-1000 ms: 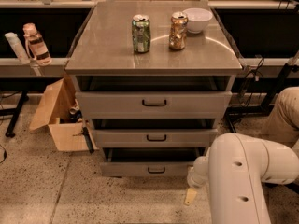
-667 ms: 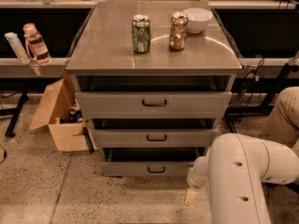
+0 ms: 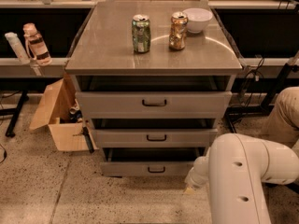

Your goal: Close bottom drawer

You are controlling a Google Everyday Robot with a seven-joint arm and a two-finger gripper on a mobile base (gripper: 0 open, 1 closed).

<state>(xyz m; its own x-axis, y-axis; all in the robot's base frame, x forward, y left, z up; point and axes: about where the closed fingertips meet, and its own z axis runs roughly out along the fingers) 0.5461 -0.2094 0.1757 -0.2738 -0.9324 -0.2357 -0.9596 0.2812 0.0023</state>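
Note:
The bottom drawer (image 3: 152, 168) is the lowest of three grey drawers in the cabinet. It has a small black handle (image 3: 156, 170) and stands pulled out a little, with a dark gap above its front. The middle drawer (image 3: 154, 137) and top drawer (image 3: 153, 103) also stand slightly out. My white arm (image 3: 243, 171) fills the lower right. My gripper (image 3: 190, 188) shows only as a pale tip near the floor, just right of the bottom drawer's front, partly behind the arm.
On the cabinet top (image 3: 103, 41) stand a green can (image 3: 141, 33), a bronze can (image 3: 178, 30) and a white bowl (image 3: 197, 19). An open cardboard box (image 3: 58, 115) sits on the floor at left. Bottles (image 3: 35, 43) rest on the left shelf. Cables hang at right.

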